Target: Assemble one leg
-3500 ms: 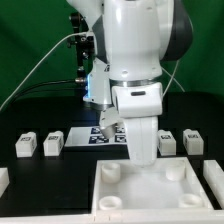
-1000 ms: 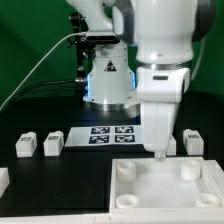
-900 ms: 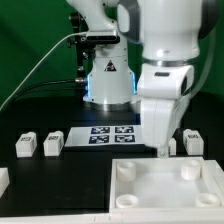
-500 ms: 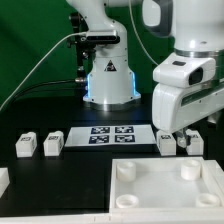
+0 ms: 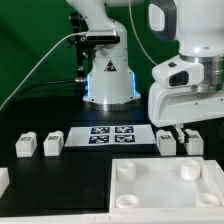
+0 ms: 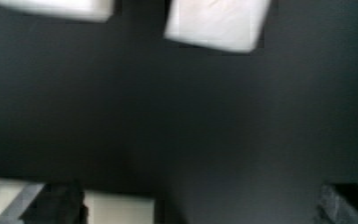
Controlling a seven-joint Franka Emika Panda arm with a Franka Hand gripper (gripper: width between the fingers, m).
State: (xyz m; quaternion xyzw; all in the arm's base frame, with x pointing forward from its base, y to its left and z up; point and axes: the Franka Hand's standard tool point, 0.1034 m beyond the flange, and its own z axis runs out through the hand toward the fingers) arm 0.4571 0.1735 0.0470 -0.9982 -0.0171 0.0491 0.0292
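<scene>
Blurry wrist view shows the claw (image 6: 202, 203) spread wide, holding nothing, which the exterior view hides under the bulky arm (image 5: 190, 85). Panel (image 5: 160, 190) in front, marker board (image 5: 110, 134) mid-table, two spare legs (image 5: 25, 146) on the exterior view's left. The leg (image 5: 167, 143) stands just below the claw, untouched, twin (image 5: 193, 142) beside it

On the table (image 5: 60, 175), in a row across the exterior view: outer left leg (image 5: 25, 146) and inner left leg (image 5: 52, 143) just beside each other, then the marker board (image 5: 110, 134) in the middle, then inner right leg (image 5: 167, 143) and outer right leg (image 5: 193, 142) side by side. Nearer the camera, toward the exterior view's right: the panel (image 5: 165, 190). Behind the marker board: the arm's base (image 5: 108, 80). Over the right pair: the arm's wrist (image 5: 185, 90).
</scene>
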